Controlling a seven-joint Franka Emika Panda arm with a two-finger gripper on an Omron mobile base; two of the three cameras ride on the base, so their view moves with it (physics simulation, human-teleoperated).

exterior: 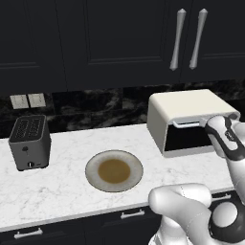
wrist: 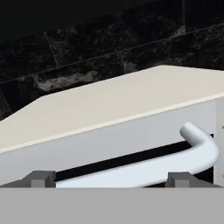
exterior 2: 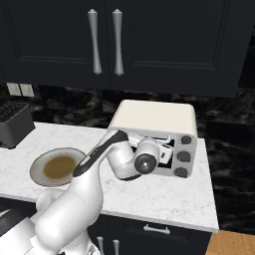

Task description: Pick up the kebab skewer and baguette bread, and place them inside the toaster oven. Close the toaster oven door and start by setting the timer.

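Observation:
The cream-white toaster oven (exterior: 187, 106) (exterior 2: 152, 118) stands at the right of the counter. Its door (exterior: 185, 138) stands upright against the front, dark glass facing out. The silvery bar handle (wrist: 175, 162) (exterior: 187, 124) runs along the door's top edge. My gripper (wrist: 110, 181) is open right at that handle, the two dark fingertips spread apart along the bar's length, touching nothing that I can make out. In the right base view my hand (exterior 2: 147, 158) covers most of the door. The kebab skewer and the baguette bread are hidden or out of view.
A round plate (exterior: 92, 168) (exterior 2: 39, 167) with a brown centre lies mid-counter with nothing on it. A dark grey slot toaster (exterior: 29, 141) stands at the left. Three dark knobs (exterior 2: 183, 156) line the oven's right side. Black cabinets hang overhead.

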